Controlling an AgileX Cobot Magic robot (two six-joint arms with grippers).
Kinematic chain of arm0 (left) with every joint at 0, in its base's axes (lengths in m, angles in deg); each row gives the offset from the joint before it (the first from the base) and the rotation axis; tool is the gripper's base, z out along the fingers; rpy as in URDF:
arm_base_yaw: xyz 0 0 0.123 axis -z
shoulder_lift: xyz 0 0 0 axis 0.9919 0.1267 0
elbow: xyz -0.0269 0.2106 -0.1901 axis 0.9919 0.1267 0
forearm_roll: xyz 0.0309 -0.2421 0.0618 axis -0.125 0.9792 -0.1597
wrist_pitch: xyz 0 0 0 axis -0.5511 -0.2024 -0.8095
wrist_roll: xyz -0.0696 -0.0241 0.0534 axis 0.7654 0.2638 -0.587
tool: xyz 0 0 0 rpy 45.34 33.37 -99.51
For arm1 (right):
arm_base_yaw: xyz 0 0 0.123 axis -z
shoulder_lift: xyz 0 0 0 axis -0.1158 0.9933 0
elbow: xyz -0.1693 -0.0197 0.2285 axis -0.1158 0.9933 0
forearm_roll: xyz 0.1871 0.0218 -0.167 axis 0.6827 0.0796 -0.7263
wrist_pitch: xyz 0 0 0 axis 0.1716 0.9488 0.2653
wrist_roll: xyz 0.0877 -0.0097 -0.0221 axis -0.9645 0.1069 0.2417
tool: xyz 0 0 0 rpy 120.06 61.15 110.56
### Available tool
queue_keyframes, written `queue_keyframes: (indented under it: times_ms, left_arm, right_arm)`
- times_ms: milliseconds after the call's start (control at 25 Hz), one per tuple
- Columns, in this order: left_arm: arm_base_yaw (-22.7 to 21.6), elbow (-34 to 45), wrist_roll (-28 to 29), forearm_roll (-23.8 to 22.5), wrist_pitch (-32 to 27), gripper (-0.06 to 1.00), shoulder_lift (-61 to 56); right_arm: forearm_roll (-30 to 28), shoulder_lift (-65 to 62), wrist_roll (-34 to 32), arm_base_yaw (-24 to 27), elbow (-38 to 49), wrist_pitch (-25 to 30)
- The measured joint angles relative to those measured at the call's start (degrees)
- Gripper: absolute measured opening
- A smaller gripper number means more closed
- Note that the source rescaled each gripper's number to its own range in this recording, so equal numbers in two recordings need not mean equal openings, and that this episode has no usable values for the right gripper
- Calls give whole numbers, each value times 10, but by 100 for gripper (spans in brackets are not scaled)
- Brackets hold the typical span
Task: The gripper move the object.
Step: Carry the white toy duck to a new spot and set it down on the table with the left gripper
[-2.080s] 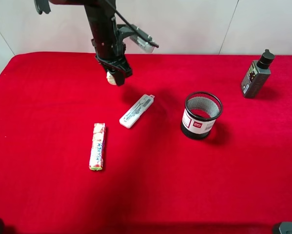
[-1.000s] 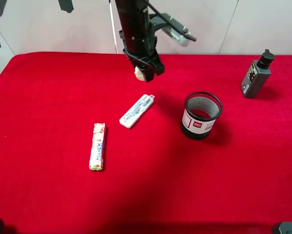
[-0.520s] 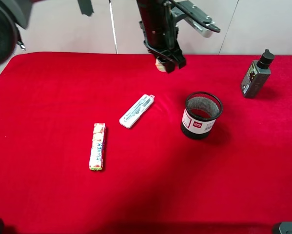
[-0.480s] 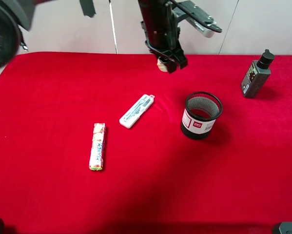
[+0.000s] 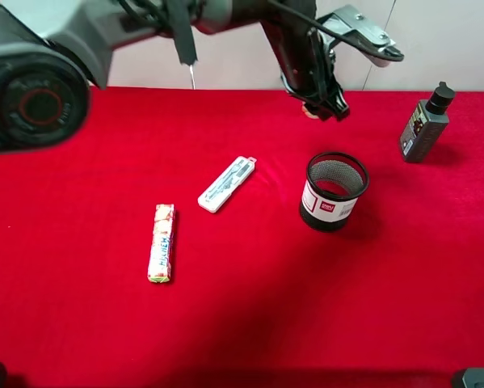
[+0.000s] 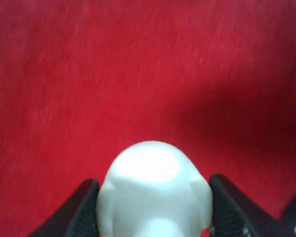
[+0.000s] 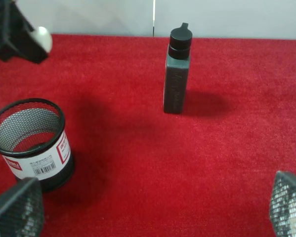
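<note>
Transport looks to be the step in hand: the left claw (image 5: 321, 103) is clenched on the object (image 6: 152, 190), which hangs in the air over the far part of the red table (image 5: 80, 323), just beyond the mesh cup (image 5: 326, 207). To do it well, I would hold the squeeze even, since the rounded piece could slip, pass clear of the cup's rim, and lower before letting go. The right claw (image 7: 152, 212) stands released, fingers wide apart

cup (image 5: 329, 207), bottle (image 5: 423, 128), case (image 5: 226, 184), candy (image 5: 162, 242), object (image 6: 152, 192) (one each)
</note>
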Motion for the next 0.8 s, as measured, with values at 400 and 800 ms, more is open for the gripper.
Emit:
queue_keyframes:
  times_ms: [400, 800]
  left_arm:
    - [16, -1, -33, 61, 148, 1, 49]
    - [26, -11, -104, 164, 238, 1, 90]
  right_arm:
    - [0, 0, -4, 0, 0, 0]
    - [-2, 0, -6, 0, 0, 0]
